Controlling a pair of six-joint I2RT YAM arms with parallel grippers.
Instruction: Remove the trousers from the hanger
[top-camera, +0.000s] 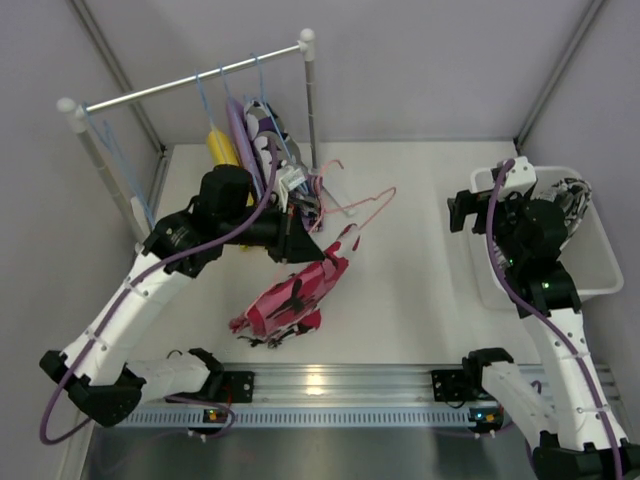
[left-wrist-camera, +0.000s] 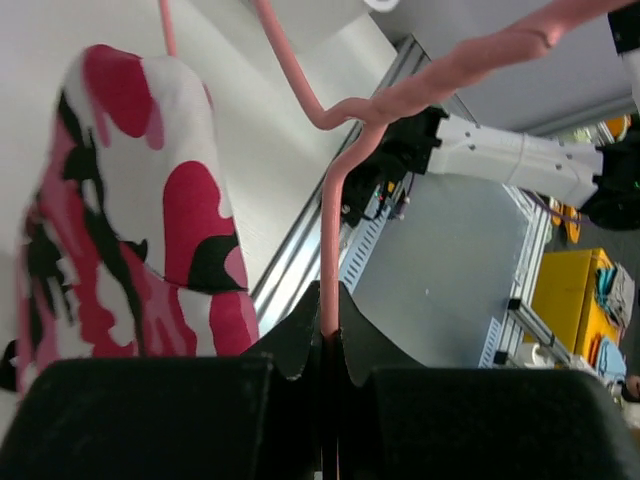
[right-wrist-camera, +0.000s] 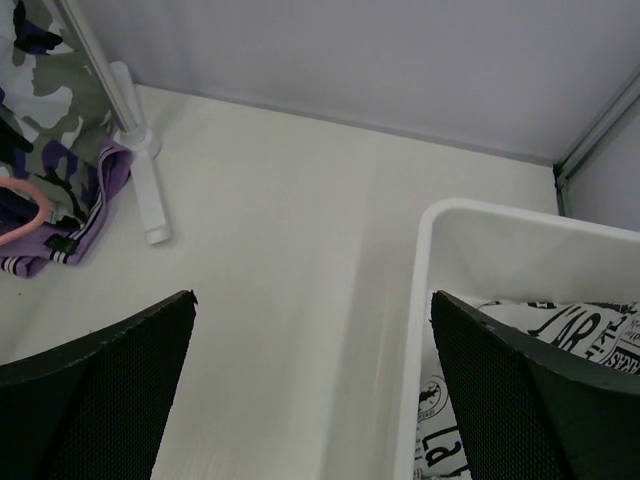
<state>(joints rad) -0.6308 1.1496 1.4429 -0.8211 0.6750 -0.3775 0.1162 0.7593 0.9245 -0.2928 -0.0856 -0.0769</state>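
So the counter (top-camera: 420, 300) has the clothes rack (top-camera: 190, 82) at the back left with a bunch of trousers (top-camera: 245, 140) hanging on it, and a white bin (top-camera: 600, 265) over on the right with some printed cloth (top-camera: 570, 195) already inside.

The red-pink trousers (top-camera: 295, 295) are out in front of the rack. The top end looks draped over the pink hanger (top-camera: 365, 205) and the bottom end is hanging in the air over the counter.

What worries me: nothing is holding the cloth itself. The right arm (top-camera: 545, 290) is well apart from it, over by the bin. If the left arm (top-camera: 150, 290) lifts or swings, I reckon the trousers just ride along on the hanger, or slip off wherever. That thin wire could also twist in the grip, and the hook sits near the other hangers, so it might snag.

Left jaws: clamped shut on the hanger wire, with the trousers just beside them. Right jaws: spread wide, holding nothing and touching nothing.
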